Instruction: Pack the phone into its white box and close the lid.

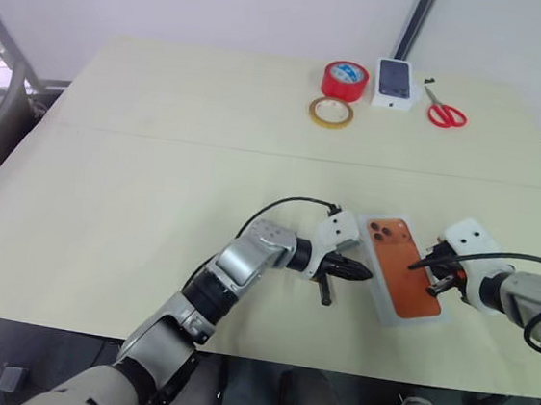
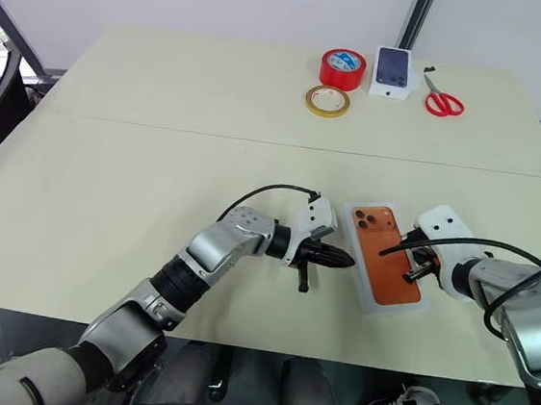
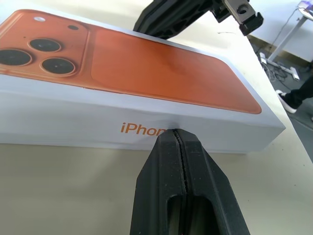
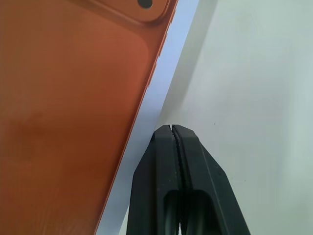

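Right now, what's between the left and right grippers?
The white box with its orange top lies between the left gripper and right gripper, both shut beside its long sides; seen in both eye views.

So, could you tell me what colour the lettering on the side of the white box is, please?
Orange, matching the printed phone on top; the lettering on the white box shows best in the left wrist view.
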`<act>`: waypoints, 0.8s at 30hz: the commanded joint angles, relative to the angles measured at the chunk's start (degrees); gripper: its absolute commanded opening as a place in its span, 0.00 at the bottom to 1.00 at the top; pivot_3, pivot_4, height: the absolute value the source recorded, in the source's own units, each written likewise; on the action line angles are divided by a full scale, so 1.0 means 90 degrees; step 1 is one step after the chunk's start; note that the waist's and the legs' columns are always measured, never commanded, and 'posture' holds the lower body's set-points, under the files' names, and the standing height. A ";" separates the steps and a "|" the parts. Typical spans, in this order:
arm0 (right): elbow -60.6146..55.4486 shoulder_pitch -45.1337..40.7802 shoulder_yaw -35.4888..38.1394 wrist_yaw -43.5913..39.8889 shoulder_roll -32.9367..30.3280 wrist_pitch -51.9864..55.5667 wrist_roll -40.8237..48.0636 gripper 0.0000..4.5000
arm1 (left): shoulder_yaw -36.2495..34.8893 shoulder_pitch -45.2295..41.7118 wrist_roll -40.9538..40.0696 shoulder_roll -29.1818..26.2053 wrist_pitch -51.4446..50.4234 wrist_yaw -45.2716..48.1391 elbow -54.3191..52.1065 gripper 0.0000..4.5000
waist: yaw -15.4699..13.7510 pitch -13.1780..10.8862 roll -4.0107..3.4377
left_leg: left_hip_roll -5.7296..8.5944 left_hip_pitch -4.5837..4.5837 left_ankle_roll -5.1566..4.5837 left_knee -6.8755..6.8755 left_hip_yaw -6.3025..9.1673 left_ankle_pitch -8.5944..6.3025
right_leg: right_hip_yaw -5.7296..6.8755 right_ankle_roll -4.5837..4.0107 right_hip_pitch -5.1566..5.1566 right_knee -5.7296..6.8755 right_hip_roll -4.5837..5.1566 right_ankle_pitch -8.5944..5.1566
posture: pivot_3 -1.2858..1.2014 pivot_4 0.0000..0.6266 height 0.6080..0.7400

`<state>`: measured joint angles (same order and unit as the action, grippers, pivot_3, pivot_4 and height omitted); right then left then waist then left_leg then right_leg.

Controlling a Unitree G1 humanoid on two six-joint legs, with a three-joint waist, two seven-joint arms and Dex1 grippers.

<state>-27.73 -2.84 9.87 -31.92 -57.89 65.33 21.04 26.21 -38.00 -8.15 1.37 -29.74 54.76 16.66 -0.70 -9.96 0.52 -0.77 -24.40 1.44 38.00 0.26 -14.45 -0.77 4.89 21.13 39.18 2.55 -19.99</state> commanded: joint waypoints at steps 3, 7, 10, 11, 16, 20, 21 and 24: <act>-0.0371 0.0357 0.1218 -0.0683 -0.0496 -0.0264 0.0139 0.01 | -0.0676 -0.0122 -0.0636 -0.0070 -0.0363 0.0032 -0.0551 0.00 | 0.0000 0.0000 -0.0002 | 0.0000 -0.0001 0.0000 0.0000 0.0000 0.0000 | 0.0000 0.0000 0.0000 0.0001 0.0000 0.0000 | 0.52 0.24 0.86; -0.0919 0.0993 0.2109 -0.1422 -0.0380 -0.0385 0.0560 0.01 | -0.0959 -0.0492 -0.0737 0.0025 -0.0424 -0.0222 -0.0471 0.00 | -0.0016 0.0000 -0.0001 | -0.0002 0.0002 0.0000 0.0001 0.0003 0.0000 | 0.0003 0.0001 -0.0005 0.0000 -0.0003 0.0000 | 0.52 0.24 0.86; -0.1419 0.1597 0.2460 -0.1782 -0.0173 -0.0340 0.0859 0.01 | -0.0787 -0.0821 -0.0463 0.0219 -0.0207 -0.0507 -0.0032 0.00 | -0.0035 -0.0001 0.0001 | 0.0007 0.0004 0.0000 0.0003 0.0005 0.0000 | 0.0004 0.0009 -0.0014 -0.0002 -0.0003 -0.0002 | 0.52 0.24 0.86; -0.1590 0.1802 0.2461 -0.1829 -0.0100 -0.0339 0.0909 0.01 | -0.0612 -0.0943 -0.0230 0.0268 -0.0043 -0.0638 0.0219 0.00 | -0.0033 0.0000 0.0002 | 0.0011 0.0005 -0.0001 0.0004 0.0007 0.0000 | 0.0005 0.0014 -0.0019 -0.0003 -0.0002 -0.0003 | 0.52 0.24 0.86; -0.1828 0.2134 0.1901 -0.1311 0.0230 -0.0250 0.0753 0.01 | 0.0026 -0.1265 0.0586 0.0378 0.0492 -0.0887 0.1397 0.00 | 0.0029 -0.0001 0.0003 | 0.0016 0.0017 -0.0004 0.0005 0.0006 -0.0002 | 0.0000 0.0019 -0.0026 -0.0003 -0.0003 -0.0004 | 0.52 0.24 0.86; -0.1842 0.2020 0.1659 -0.0970 0.0388 -0.0202 0.0741 0.01 | 0.0079 -0.1203 0.0740 0.0256 0.0604 -0.0762 0.1520 0.00 | 0.0016 0.0002 0.0002 | 0.0010 0.0028 -0.0004 0.0001 0.0007 -0.0002 | -0.0001 0.0018 -0.0035 -0.0003 -0.0007 -0.0004 | 0.52 0.24 0.86; -0.1839 0.1991 0.1668 -0.0936 0.0397 -0.0214 0.0748 0.01 | 0.0026 -0.1171 0.0729 0.0192 0.0618 -0.0753 0.1454 0.00 | 0.0017 0.0002 0.0002 | 0.0011 0.0029 -0.0004 0.0001 0.0006 -0.0003 | -0.0001 0.0018 -0.0036 -0.0003 -0.0006 -0.0004 | 0.52 0.24 0.86; -0.1786 0.1814 0.1876 -0.0825 0.0505 -0.0435 0.0744 0.01 | -0.0416 -0.1027 0.0476 -0.0122 0.0667 -0.0738 0.0990 0.00 | 0.0030 0.0002 0.0002 | 0.0010 0.0029 -0.0004 0.0001 0.0006 -0.0003 | -0.0001 0.0018 -0.0036 -0.0003 -0.0005 -0.0004 | 0.52 0.24 0.86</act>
<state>-43.06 14.38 24.83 -40.12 -54.06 63.01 27.88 25.11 -48.15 -3.24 1.84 -23.65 48.14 27.44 -0.43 -9.94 0.53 -0.71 -24.14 1.41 38.00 0.31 -14.47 -0.80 5.05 20.82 39.16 2.53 -20.02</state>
